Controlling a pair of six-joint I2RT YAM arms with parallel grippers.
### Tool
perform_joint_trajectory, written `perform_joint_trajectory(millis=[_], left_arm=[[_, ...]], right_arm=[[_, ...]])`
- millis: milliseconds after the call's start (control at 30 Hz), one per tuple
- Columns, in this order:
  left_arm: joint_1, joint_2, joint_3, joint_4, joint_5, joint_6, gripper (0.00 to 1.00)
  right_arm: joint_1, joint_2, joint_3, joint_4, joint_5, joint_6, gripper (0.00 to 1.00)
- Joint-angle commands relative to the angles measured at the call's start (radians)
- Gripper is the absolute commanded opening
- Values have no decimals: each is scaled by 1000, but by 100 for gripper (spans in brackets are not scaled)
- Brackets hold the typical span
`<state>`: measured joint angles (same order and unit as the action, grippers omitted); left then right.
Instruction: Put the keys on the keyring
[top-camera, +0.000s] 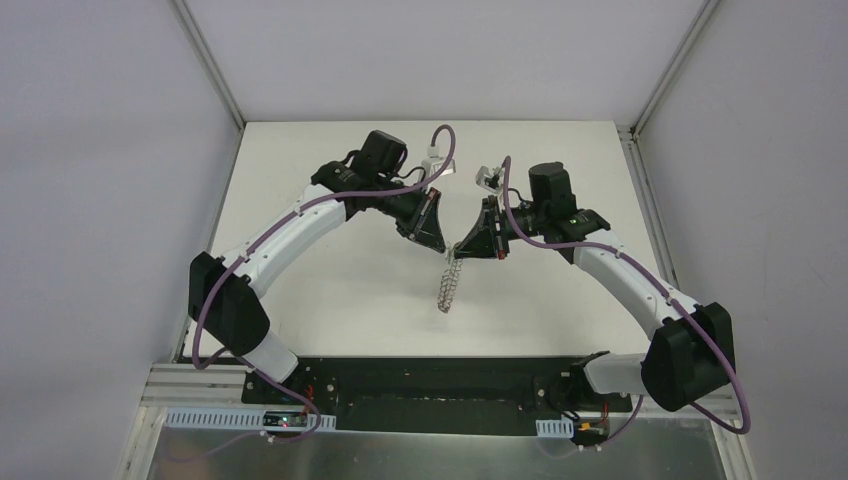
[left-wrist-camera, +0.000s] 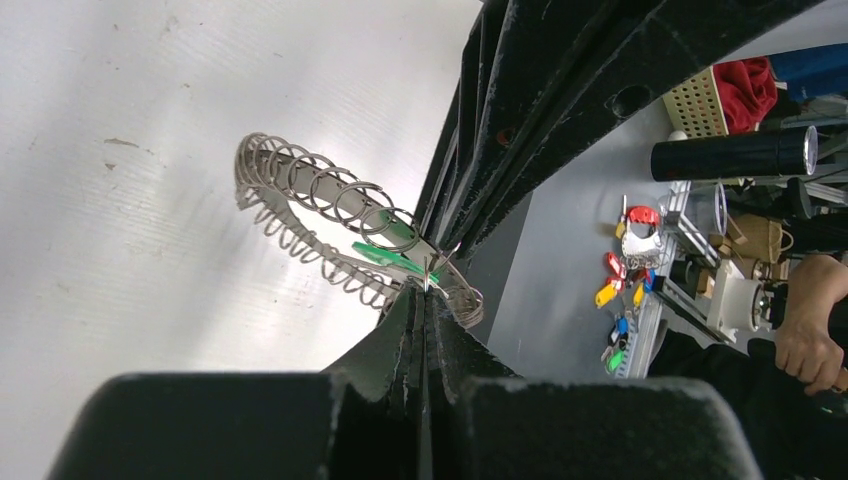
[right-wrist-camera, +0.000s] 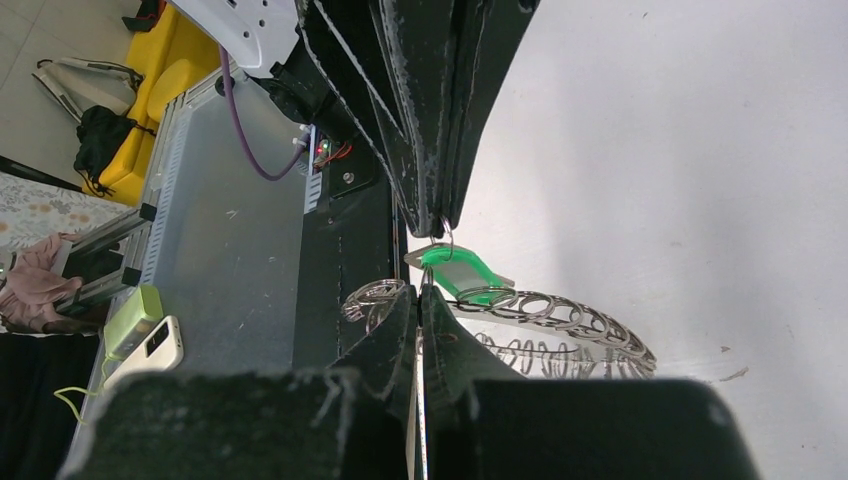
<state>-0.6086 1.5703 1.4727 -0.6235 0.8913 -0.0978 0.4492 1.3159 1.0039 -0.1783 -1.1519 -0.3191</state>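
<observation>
Centre of top view: both grippers meet tip to tip above the table (top-camera: 330, 290). Left gripper (left-wrist-camera: 425, 300) is pinched tight on the green-headed key (right-wrist-camera: 455, 272) at its small end loop. Right gripper (right-wrist-camera: 418, 305) is clamped on the keyring (top-camera: 449, 283) rim. The keyring hangs edge-on below them, with the key lying against its loops.

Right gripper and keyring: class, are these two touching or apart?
Touching. The right wrist view shows the right gripper shut on the keyring, whose rim passes between its fingertips without a gap.
</observation>
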Motion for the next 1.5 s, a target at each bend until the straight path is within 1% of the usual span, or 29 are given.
perform_joint_trajectory(millis=[0,133,467,900,1200,1467], left_arm=[[1,3,13,15,61,-6,0],[0,-15,-9,33,81,6,0],[-3,-32,-32,34,72,20,0],[-8,-17,-22,33,57,15,0],[-8,6,-5,24,68,6,0],[-5,13,0,22,86,-1,0]], right_arm=[[3,-33,7,21,-12,-17,0],[4,-31,6,24,5,-11,0],[6,-32,10,27,9,-5,0],[6,-35,4,26,-22,-12,0],[7,-40,4,22,-39,-17,0],[6,-44,4,-1,-53,-54,0]])
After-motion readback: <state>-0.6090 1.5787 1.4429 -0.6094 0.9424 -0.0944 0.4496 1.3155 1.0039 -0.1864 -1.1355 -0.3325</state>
